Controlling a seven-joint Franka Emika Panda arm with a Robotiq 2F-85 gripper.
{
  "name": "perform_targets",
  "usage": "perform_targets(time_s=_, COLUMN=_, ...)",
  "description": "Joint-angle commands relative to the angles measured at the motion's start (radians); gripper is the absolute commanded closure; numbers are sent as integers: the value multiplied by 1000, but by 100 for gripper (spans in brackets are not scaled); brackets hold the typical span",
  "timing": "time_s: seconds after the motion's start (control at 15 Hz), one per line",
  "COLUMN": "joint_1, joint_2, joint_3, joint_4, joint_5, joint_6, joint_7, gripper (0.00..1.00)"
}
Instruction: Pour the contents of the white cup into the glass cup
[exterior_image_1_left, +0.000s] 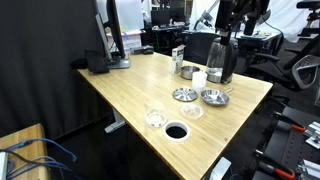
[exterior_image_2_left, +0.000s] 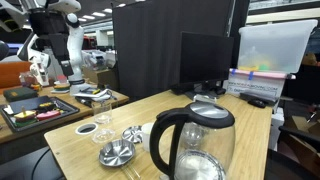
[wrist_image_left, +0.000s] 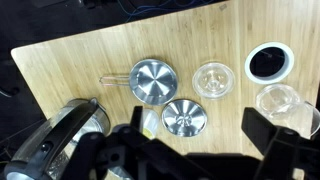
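Observation:
The white cup (exterior_image_1_left: 199, 77) stands on the wooden table beside the black kettle; in the wrist view the white cup (wrist_image_left: 150, 122) shows its yellowish inside and is partly hidden behind one finger. The glass cup (exterior_image_1_left: 155, 118) stands apart from it, near the table's edge, and appears at the right as the glass cup (wrist_image_left: 279, 102) in the wrist view. My gripper (wrist_image_left: 197, 122) hangs high above the table, open, with nothing between its fingers. In an exterior view the gripper (exterior_image_1_left: 236, 25) is up above the kettle.
A black-handled glass kettle (wrist_image_left: 60, 140) stands beside the white cup. A silver pan, a silver lid and a flat clear dish (wrist_image_left: 214, 80) lie between the cups. A cable hole (wrist_image_left: 270, 62) is near the glass cup. A monitor (exterior_image_1_left: 115, 35) stands at the far end.

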Motion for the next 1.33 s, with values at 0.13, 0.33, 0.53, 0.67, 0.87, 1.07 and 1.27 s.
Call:
perform_targets(time_s=0.13, joint_1=40, joint_2=-9, joint_3=-38, joint_4=-18, joint_5=-2, joint_6=8, joint_7=18, gripper=0)
perform_targets(time_s=0.33, joint_1=53, joint_2=-51, joint_3=-56, joint_4=-57, joint_5=1, joint_6=30, joint_7=29, gripper=0)
perform_targets(time_s=0.53, joint_1=52, joint_2=-110, joint_3=-49, joint_4=-117, joint_5=-12, joint_6=30, joint_7=77, gripper=0)
perform_targets(time_s=0.67, joint_1=54, joint_2=-75, joint_3=-57, joint_4=-89, joint_5=-9, joint_6=0, joint_7=60, gripper=0)
perform_targets(time_s=0.87, joint_1=56, joint_2=-104, joint_3=-55, joint_4=-107, joint_5=-8, joint_6=3, joint_7=67, gripper=0)
perform_targets(time_s=1.07, joint_1=54, joint_2=-98, joint_3=-59, joint_4=-104, joint_5=-4, joint_6=36, joint_7=66, gripper=0)
perform_targets(time_s=1.27, joint_1=57, joint_2=-138, joint_3=-44, joint_4=-144, joint_5=-27, joint_6=177, joint_7=68, gripper=0)
